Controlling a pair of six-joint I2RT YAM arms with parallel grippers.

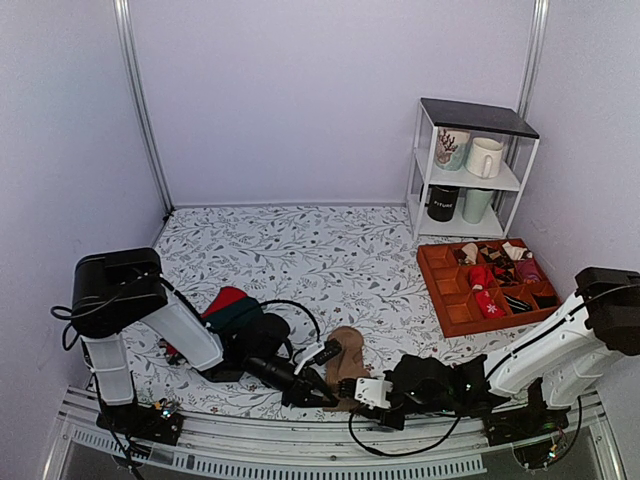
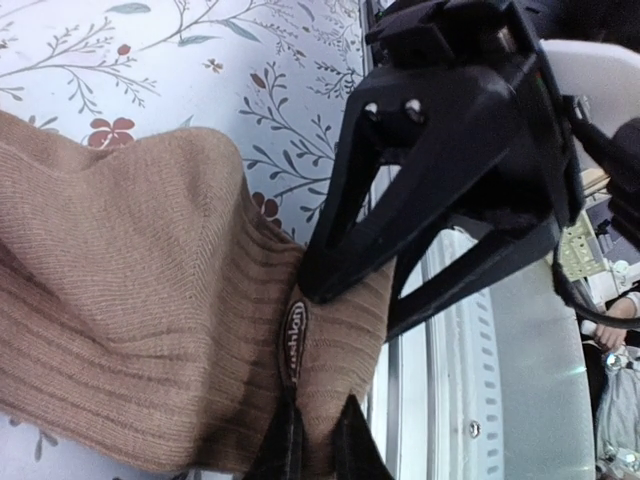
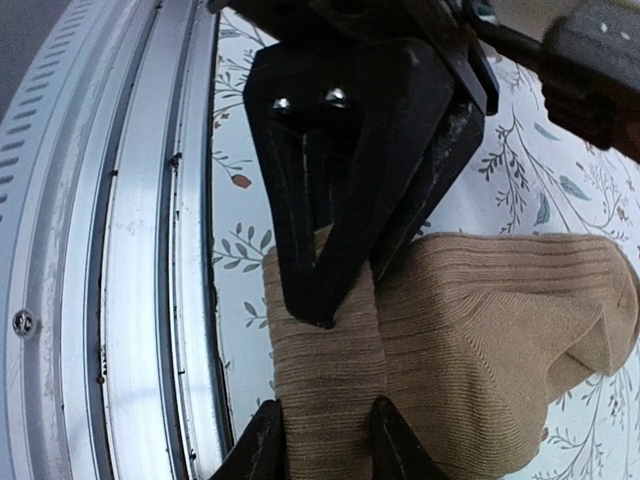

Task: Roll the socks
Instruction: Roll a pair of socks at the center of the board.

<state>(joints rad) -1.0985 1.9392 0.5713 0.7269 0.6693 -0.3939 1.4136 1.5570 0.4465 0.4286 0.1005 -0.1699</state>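
Observation:
The tan-brown socks (image 1: 346,362) lie flat on the floral cloth close to the near edge, toe end pointing away. My left gripper (image 1: 322,394) meets them from the left and my right gripper (image 1: 356,392) from the right, both at the near cuff end. In the left wrist view the socks (image 2: 130,290) fill the left side, and my left gripper (image 2: 318,445) is shut on a fold of the ribbed cuff beside a small label. In the right wrist view my right gripper (image 3: 328,445) is closing on the cuff of the socks (image 3: 480,330). The two grippers face each other, almost touching.
Red and dark green socks (image 1: 232,310) lie under the left arm. An orange divided tray (image 1: 447,300) with small rolled socks stands at the right. A white shelf (image 1: 475,185) with mugs is at the back right. The metal table rail (image 3: 130,300) runs just beside the cuff.

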